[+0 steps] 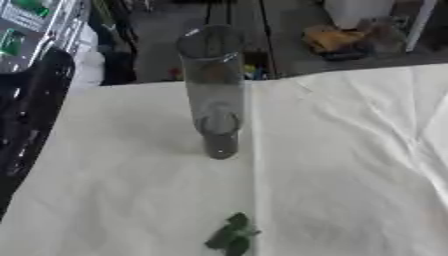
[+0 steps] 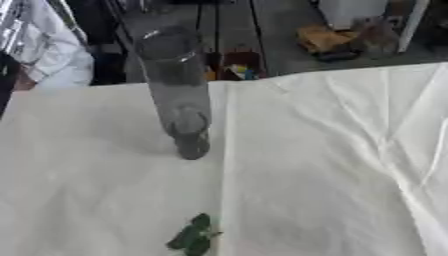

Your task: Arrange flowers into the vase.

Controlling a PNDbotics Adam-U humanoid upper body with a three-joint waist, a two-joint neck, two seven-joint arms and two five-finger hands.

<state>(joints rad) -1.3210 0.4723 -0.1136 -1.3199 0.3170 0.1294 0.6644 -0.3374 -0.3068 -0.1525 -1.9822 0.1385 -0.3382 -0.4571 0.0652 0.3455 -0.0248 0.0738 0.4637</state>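
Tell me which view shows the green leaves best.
The left eye view: the green leaves lie on the white cloth near the bottom edge, nearly whole. The right eye view shows the same leaves, slightly closer to the edge.

A black, glossy shape (image 1: 26,125) with small pale glints shows at the left edge; I cannot tell if it is the robot's arm.

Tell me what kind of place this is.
Probably a workshop or lab set up for a demo: a white cloth-covered table holding a clear vase and green leaves, with cluttered floor behind.
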